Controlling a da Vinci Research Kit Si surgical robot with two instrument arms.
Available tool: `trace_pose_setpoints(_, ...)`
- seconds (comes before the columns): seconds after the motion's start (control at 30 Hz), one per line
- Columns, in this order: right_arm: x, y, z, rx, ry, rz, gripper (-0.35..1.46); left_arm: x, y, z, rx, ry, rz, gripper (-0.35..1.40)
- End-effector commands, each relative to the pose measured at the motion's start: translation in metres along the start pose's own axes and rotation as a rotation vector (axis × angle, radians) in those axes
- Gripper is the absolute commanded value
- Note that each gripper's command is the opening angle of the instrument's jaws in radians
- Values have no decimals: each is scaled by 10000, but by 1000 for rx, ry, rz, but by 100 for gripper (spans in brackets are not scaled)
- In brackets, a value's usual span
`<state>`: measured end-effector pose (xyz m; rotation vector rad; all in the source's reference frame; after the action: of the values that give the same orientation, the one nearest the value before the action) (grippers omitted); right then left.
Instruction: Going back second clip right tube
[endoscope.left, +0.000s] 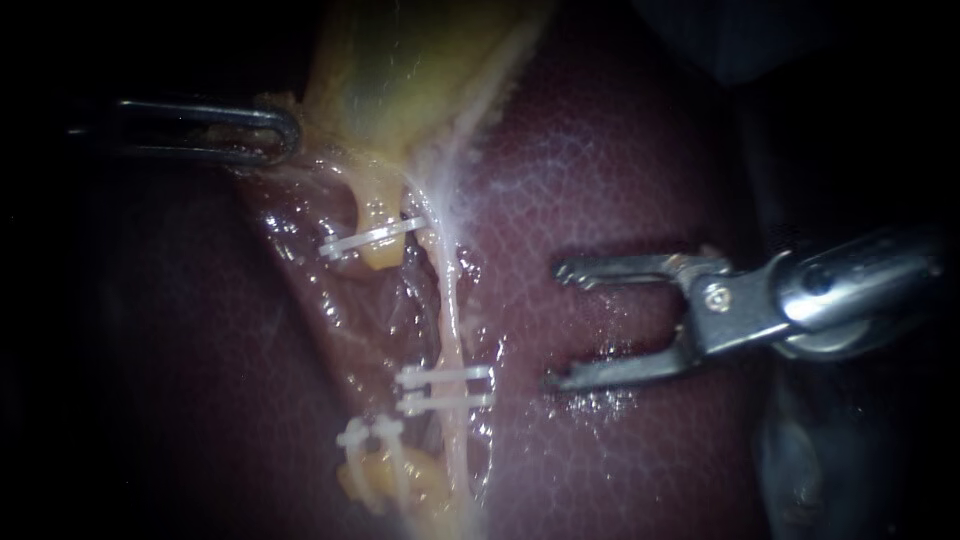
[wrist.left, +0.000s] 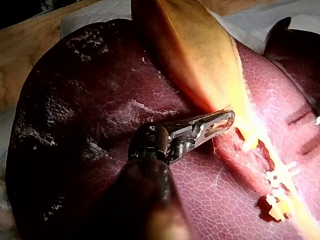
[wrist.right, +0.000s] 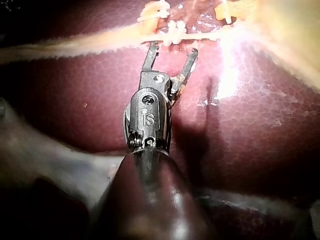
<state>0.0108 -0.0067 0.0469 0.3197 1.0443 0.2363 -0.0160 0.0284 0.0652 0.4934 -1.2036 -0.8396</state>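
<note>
In the endoscope view my right instrument (endoscope.left: 556, 325) has its jaws wide open and empty, over the liver (endoscope.left: 620, 170) just right of the right tube (endoscope.left: 452, 300). That pale tube carries two white clips (endoscope.left: 445, 390) close together. Another clip (endoscope.left: 365, 238) crosses the yellow left tube, and two more (endoscope.left: 365, 435) sit lower down. My left instrument (endoscope.left: 285, 130) is shut on the edge of the gallbladder (endoscope.left: 420, 60) and holds it up. In the right wrist view the open jaws (wrist.right: 173, 49) stand just short of the paired clips (wrist.right: 172, 32). The left wrist view shows the left jaws (wrist.left: 227, 120) on the gallbladder (wrist.left: 195, 50).
Dark red liver (wrist.left: 90, 100) fills most of each view. Wet, raw tissue (endoscope.left: 380, 300) lies between the two tubes. White cloth (wrist.left: 100, 15) and a wooden surface (wrist.left: 30, 45) show beyond the liver in the left wrist view.
</note>
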Motion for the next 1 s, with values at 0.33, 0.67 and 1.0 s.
trace_pose_setpoints(0.33,-6,4,-4,-2,-4,-54,50,25,5,25,16,6,13,-35)
trace_pose_setpoints(0.67,-7,4,-5,4,-2,-60,50,71,25,79,41,52,-1,-35)
trace_pose_setpoints(1.0,-8,4,-4,7,-4,-61,50,71,26,78,46,56,-7,-35)
